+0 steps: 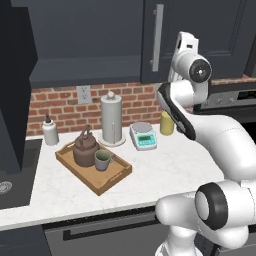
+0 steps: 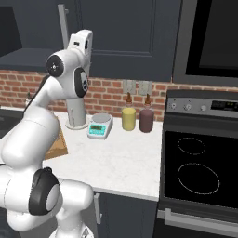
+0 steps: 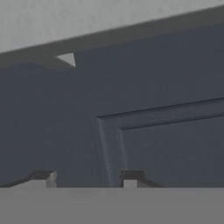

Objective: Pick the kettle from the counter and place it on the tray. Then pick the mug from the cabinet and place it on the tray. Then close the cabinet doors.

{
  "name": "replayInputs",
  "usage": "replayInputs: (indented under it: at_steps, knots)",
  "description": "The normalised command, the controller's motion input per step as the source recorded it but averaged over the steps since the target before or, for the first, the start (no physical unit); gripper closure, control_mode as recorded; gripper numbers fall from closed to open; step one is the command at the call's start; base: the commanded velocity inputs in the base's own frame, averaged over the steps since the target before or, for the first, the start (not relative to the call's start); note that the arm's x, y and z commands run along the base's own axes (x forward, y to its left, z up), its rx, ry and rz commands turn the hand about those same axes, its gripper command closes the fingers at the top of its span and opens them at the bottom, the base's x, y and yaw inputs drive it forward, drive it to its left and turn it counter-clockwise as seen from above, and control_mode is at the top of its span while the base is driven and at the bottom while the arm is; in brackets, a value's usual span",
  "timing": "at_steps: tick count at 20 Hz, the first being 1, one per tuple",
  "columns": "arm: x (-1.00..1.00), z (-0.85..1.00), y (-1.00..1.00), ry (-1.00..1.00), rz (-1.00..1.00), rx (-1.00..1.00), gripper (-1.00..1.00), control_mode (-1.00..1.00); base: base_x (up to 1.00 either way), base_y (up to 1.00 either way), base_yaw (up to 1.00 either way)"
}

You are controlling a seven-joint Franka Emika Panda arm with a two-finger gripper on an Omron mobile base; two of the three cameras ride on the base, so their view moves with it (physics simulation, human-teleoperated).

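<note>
Kettle [image 1: 84, 148] and mug [image 1: 103, 160] sit on tray [image 1: 113, 182]; above it, rigid hinged cabinet door [image 3: 166, 144] needs flat pushing; gripper [image 3: 87, 178] fingers apart, empty

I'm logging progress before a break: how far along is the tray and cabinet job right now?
Done: the kettle and the mug both stand on the tray. In hand: the gripper holds nothing, its jaws apart, and faces a dark panelled cabinet door at close range. Left: closing the cabinet doors. The left one looks swung out over the counter; the one with the silver handle looks shut.
</note>
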Motion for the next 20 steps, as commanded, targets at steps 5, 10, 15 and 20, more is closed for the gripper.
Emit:
replayInputs:
  at_steps: [5, 10, 15, 20]
  knots:
    - [0.45, -0.01, -0.06, 0.10, 0.00, 0.00, -1.00, -1.00, 0.00, 0.00, 0.00]
    - [0.47, -0.26, -0.05, 0.08, 0.00, 0.00, -1.00, -1.00, 0.00, 0.00, 0.00]
    - [0.40, -0.53, -0.07, 0.11, 0.00, -0.01, -1.00, -1.00, 0.00, 0.00, 0.00]
    - [0.20, -0.68, -0.18, 0.18, 0.00, -0.04, -1.00, -1.00, 0.00, 0.00, 0.00]
